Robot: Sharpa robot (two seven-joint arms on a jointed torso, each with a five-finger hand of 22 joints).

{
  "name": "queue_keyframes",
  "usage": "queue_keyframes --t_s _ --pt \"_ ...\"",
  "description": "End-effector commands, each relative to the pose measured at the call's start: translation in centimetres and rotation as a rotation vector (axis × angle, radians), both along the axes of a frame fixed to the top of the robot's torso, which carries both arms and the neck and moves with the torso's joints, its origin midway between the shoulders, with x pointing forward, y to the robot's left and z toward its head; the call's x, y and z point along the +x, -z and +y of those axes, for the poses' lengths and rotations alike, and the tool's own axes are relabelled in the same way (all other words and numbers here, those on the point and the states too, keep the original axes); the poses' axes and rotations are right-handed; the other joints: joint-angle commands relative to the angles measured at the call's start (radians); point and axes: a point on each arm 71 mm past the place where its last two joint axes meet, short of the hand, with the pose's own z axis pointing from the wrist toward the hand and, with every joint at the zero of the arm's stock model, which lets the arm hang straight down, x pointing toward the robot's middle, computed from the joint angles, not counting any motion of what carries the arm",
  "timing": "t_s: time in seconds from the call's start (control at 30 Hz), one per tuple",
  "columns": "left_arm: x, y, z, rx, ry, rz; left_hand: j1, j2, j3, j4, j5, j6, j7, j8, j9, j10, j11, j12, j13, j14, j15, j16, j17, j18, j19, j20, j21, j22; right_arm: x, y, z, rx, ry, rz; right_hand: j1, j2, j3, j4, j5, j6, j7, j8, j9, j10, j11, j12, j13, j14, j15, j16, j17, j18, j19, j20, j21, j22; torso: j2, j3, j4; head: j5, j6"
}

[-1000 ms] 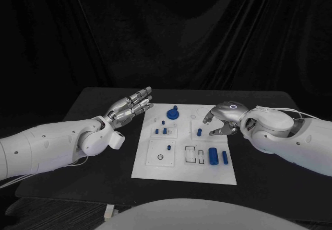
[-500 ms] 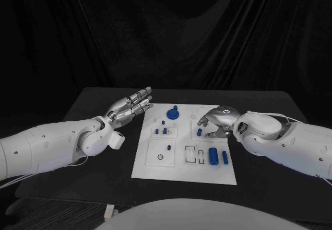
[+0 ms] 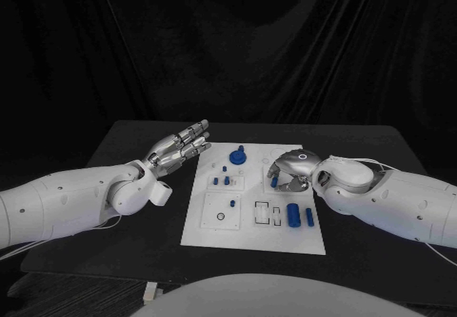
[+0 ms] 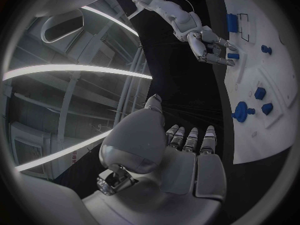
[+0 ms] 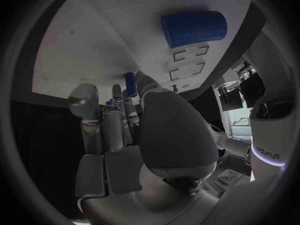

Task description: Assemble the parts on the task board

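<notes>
- The right hand (image 3: 290, 172) is held over the task board (image 3: 252, 231), its fingers (image 5: 115, 116) curled down around a small blue peg (image 5: 129, 78); whether the peg is actually gripped cannot be told.
- The left hand (image 3: 179, 148) is kept off the board's edge, fingers straight, close together and holding nothing.
- A large blue cylinder (image 5: 194, 28) lies nearer the robot than the right hand, beside rectangular slots (image 5: 190, 62).
- A round blue part (image 3: 238, 156) stands between the two hands.
- No readable writing is seen on the board.
</notes>
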Motion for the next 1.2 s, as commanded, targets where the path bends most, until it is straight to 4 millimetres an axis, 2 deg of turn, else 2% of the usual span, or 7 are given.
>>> queue_keyframes --t_s 0.03,0.17,0.27,0.4,0.63,0.87,1.2 --pt "0.0 -0.3 -0.1 -0.041 0.003 -0.032 0.012 -0.002 0.005 -0.004 0.007 0.004 0.003 0.005 0.001 -0.002 0.001 -0.003 -0.001 -0.002 0.006 -0.004 -0.001 0.008 -0.003 0.007 -0.001 0.001 0.0 0.1 0.2 0.016 -0.015 -0.004 -0.005 0.010 0.009 -0.002 0.003 0.028 0.001 0.013 0.007 0.016 -0.002 -0.007 0.001 0.052 0.007 0.009 0.068 -0.019 0.001 0.006 0.006 0.113 -0.001 0.0002 -0.0001 0.000 0.000" --pt "0.0 -0.3 -0.1 -0.041 0.003 -0.031 0.014 -0.001 0.006 -0.006 0.010 0.004 0.004 0.005 0.001 -0.002 0.002 -0.003 -0.001 -0.002 0.006 -0.004 -0.001 0.008 -0.003 0.007 -0.001 0.001 0.2 0.2 0.5 0.018 -0.017 -0.005 -0.005 0.016 0.021 -0.005 0.004 0.072 0.002 0.031 0.019 0.043 -0.008 -0.014 0.001 0.053 0.002 0.011 0.071 -0.019 0.002 0.002 0.012 0.114 0.000 0.0001 0.0001 -0.001 0.000" --pt "0.0 -0.3 -0.1 -0.040 0.003 -0.031 0.015 -0.001 0.007 -0.007 0.011 0.005 0.004 0.005 0.001 -0.002 0.003 -0.003 -0.001 -0.002 0.006 -0.004 -0.001 0.008 -0.003 0.008 0.000 0.001 0.3 0.2 0.6 0.021 -0.018 -0.008 0.018 0.024 0.048 -0.021 0.025 0.114 0.000 0.048 0.034 0.065 -0.012 -0.026 0.001 0.054 -0.002 0.012 0.072 -0.019 0.003 -0.002 0.016 0.114 0.000 0.0000 -0.0002 0.001 0.000" --pt "0.0 -0.3 -0.1 -0.040 0.003 -0.030 0.018 0.000 0.009 -0.009 0.015 0.005 0.006 0.005 0.001 -0.002 0.004 -0.003 -0.001 -0.002 0.006 -0.004 -0.001 0.008 -0.003 0.008 0.000 0.002 0.2 0.1 0.5 0.030 -0.020 -0.015 0.028 0.025 0.066 -0.031 0.033 0.135 -0.004 0.057 0.044 0.086 -0.016 -0.034 0.000 0.054 -0.005 0.012 0.072 -0.020 0.003 -0.005 0.020 0.115 0.000 0.0002 0.0001 0.002 0.000" --pt "0.0 -0.2 -0.1 -0.040 0.006 -0.026 0.026 0.003 0.014 -0.016 0.025 0.005 0.007 0.005 0.001 -0.002 0.006 -0.003 -0.001 -0.002 0.006 -0.004 -0.001 0.009 -0.003 0.009 0.000 0.002 -0.1 -0.5 0.5 0.056 -0.025 -0.035 0.046 0.026 0.103 -0.058 0.035 0.196 -0.022 0.089 0.084 0.167 -0.038 -0.045 0.003 0.055 -0.022 0.012 0.073 -0.020 0.003 -0.019 0.030 0.116 -0.001 0.0001 0.0000 0.006 0.000" --pt "-0.1 0.0 -0.1 -0.039 0.007 -0.020 0.032 0.003 0.017 -0.023 0.035 0.005 0.008 0.005 0.001 -0.002 0.006 -0.003 -0.001 -0.002 0.008 -0.004 -0.001 0.009 -0.003 0.011 0.000 0.002 0.0 -2.4 0.8 0.068 -0.034 -0.062 0.054 0.023 0.117 -0.074 0.035 0.202 -0.026 0.093 0.100 0.195 -0.045 -0.054 0.003 0.053 -0.028 0.006 0.066 -0.020 0.001 -0.025 0.027 0.115 -0.001 -0.0002 -0.0006 0.012 0.000" --pt "-0.2 0.2 -0.1 -0.038 0.007 -0.014 0.036 0.004 0.019 -0.027 0.041 0.005 0.008 0.005 0.001 -0.002 0.006 -0.003 -0.001 -0.002 0.010 -0.004 -0.001 0.009 -0.002 0.012 0.000 0.002 -1.0 -6.7 2.3 0.113 -0.079 -0.117 0.053 0.014 0.123 -0.082 0.018 0.201 -0.028 0.091 0.110 0.215 -0.049 -0.062 0.004 0.051 -0.032 0.001 0.062 -0.019 -0.002 -0.029 0.024 0.115 -0.001 -0.0001 -0.0004 0.017 0.000"
